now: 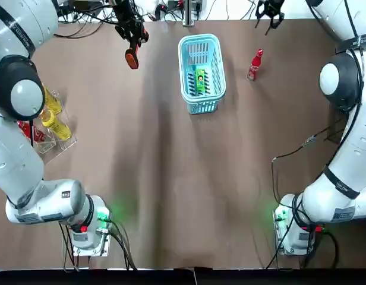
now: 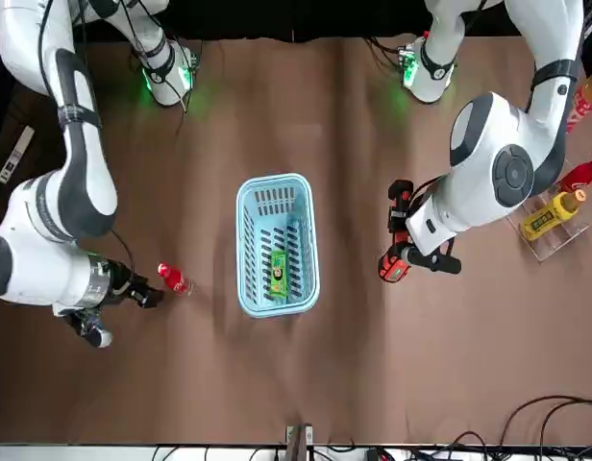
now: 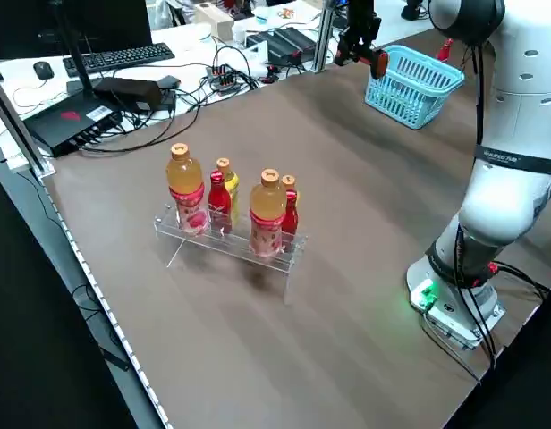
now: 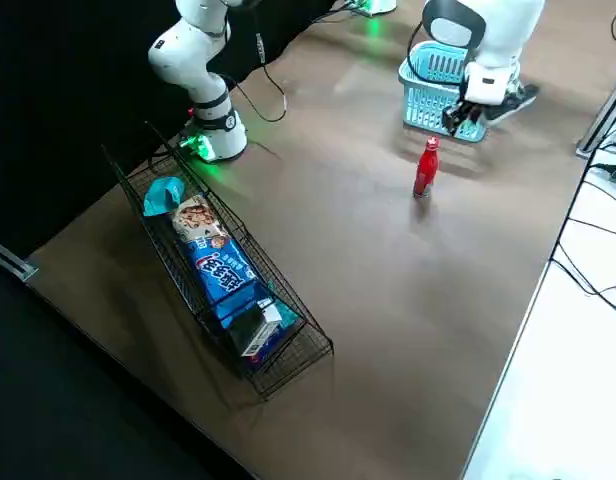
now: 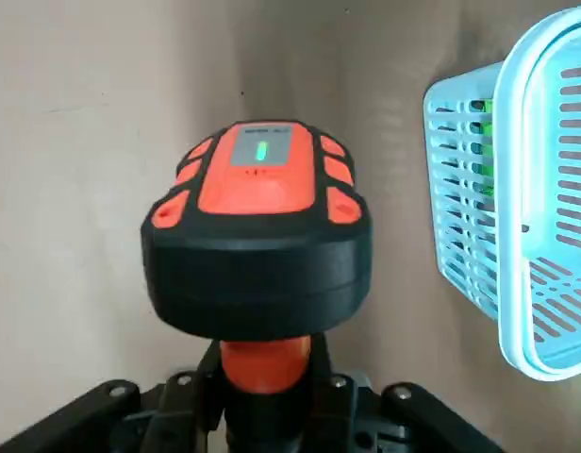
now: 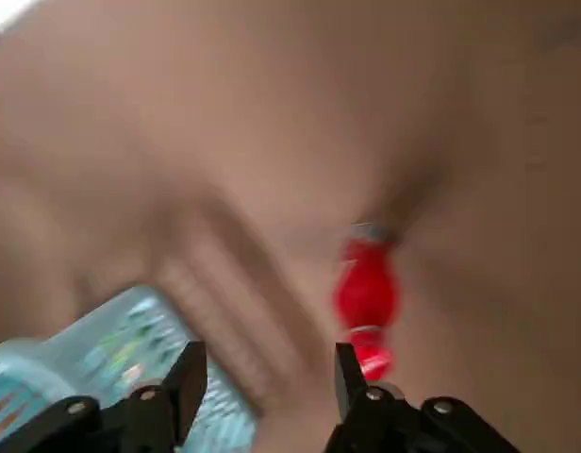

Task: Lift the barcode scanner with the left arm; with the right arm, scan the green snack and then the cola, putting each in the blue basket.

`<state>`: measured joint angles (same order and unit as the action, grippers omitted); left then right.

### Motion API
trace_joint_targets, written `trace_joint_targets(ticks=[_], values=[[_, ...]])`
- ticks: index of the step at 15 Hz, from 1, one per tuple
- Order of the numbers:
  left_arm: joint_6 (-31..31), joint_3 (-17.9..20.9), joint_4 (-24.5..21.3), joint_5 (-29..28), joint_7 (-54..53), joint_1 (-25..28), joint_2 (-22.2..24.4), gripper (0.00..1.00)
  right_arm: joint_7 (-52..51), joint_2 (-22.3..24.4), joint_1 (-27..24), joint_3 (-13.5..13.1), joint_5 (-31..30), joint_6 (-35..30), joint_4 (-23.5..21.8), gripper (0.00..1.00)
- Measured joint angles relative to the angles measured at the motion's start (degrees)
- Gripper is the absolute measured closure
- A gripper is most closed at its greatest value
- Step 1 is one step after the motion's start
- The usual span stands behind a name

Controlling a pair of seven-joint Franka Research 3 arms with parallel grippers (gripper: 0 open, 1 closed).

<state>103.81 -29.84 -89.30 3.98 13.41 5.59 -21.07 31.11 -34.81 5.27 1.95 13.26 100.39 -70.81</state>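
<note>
The left gripper [image 5: 266,396] pinches the scanner [image 1: 132,56] by its handle, holding it above the table [image 1: 171,178] to the left of the basket [image 1: 198,37]; the green snack [image 1: 200,80] lies inside the basket; the cola [image 1: 255,64] stands upright on its right; the right gripper [image 6: 267,382] hovers near the cola, jaws spread, empty.

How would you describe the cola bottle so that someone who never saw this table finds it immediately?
Find the blue basket at the far middle of the brown table. On the robot's right of it, apart from it, a small red bottle stands upright. Unlike the red bottles in the clear rack, it stands alone on bare tabletop.
</note>
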Motion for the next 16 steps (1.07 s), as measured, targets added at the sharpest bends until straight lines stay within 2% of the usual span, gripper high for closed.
trace_joint_targets(ticks=[3,8,12,16], values=[[-0.05,-0.05,0.0,0.0,0.0,-0.36,0.0,0.63,4.61,-0.11,0.29,-0.07,-6.53,-2.67,-2.89,0.36],[-0.16,-0.07,0.0,0.0,0.0,-0.61,-0.01,0.63,4.67,-0.16,0.59,-0.11,-6.73,-4.26,-4.61,0.3],[-0.22,-0.04,0.0,0.0,0.0,-0.53,-0.01,0.63,4.78,-0.17,1.19,-0.04,-6.72,-5.06,-5.64,0.3],[-0.31,0.03,-0.02,0.0,0.0,-0.46,-0.07,0.63,4.88,-0.17,1.41,-0.06,-6.72,-3.14,-7.37,0.3]])
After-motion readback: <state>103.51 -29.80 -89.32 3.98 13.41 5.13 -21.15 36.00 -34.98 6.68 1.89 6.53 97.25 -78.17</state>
